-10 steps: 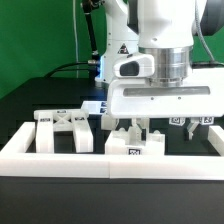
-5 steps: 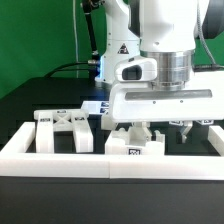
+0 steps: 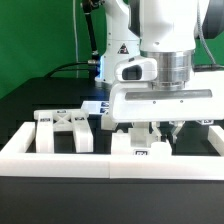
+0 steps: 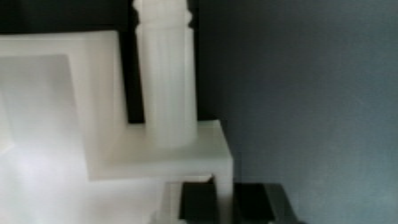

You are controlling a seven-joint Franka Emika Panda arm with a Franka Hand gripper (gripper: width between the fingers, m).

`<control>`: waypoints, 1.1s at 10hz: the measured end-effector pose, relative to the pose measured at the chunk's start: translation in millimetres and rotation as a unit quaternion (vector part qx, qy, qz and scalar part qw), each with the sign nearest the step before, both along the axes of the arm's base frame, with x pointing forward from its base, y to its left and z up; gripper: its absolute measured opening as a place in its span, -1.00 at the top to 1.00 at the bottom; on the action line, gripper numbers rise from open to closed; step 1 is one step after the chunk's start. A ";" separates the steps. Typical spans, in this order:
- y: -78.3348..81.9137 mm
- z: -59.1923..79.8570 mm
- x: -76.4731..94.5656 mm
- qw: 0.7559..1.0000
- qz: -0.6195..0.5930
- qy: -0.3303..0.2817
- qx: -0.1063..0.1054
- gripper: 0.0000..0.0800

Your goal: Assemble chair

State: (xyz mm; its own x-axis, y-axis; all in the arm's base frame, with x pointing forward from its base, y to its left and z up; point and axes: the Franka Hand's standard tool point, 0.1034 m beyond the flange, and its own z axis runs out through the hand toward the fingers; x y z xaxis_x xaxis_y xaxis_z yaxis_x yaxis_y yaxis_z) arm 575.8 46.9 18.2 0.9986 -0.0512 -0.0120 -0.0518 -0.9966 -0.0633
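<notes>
My gripper [image 3: 152, 130] hangs low over a white chair part [image 3: 138, 150] with a square tag, which lies just behind the front border wall. In the wrist view that part shows as a flat panel [image 4: 54, 110] with a blocky corner [image 4: 169, 150] and an upright round post [image 4: 164, 60]. My gripper [image 4: 228, 200] sits at the block's near corner. Its two dark fingers [image 4: 201, 200] stand almost together, with the white part's thin wall between them. The cross-braced frame [image 3: 62, 130] stands upright at the exterior view's left.
The long low white border wall [image 3: 60, 160] runs along the front and up both sides. More small white tagged parts [image 3: 205, 122] lie at the back on the exterior view's right. A green backdrop and cables are behind the arm.
The tagged chair part under my gripper has barely moved in the exterior view. My gripper has dropped slightly.
</notes>
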 end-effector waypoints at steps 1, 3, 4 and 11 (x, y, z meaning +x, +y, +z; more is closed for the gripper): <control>0.0 0.0 0.0 1.000 0.000 0.000 0.000 0.92; 0.0 0.0 0.0 1.000 0.000 0.000 0.000 0.92; 0.0 0.0 0.0 1.000 0.000 0.000 0.000 0.92; 61.5 5.6 7.9 0.999 0.035 -0.008 0.011 0.91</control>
